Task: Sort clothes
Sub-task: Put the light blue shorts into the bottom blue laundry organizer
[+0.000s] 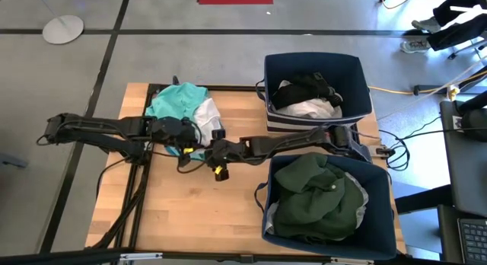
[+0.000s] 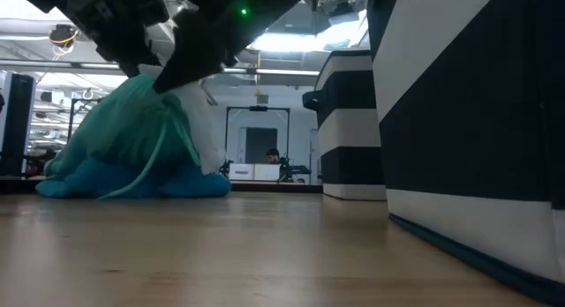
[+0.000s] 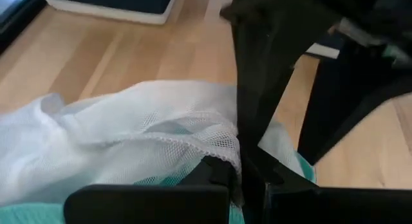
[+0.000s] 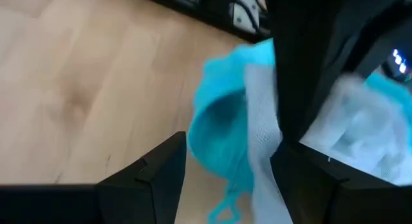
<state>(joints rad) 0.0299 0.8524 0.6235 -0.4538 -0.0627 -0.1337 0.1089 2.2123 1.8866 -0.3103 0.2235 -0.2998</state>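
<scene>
While the teal and white clothes [image 1: 183, 105] lie heaped at the far left part of the surface [image 1: 190, 212], the left end effector [image 1: 185, 135] sits at the pile's near edge, its fingers together on white mesh fabric [image 3: 129, 130]. The right end effector [image 1: 217, 160] reaches across from the bins' side with fingers apart, just beside the same pile's near right corner; teal cloth shows between its fingers in its wrist view, though no grip is evident. The pile lies beyond both, its long axis running front to back. The left arm looks nearer. Two navy bins [image 1: 358, 75] on the right already hold garments.
</scene>
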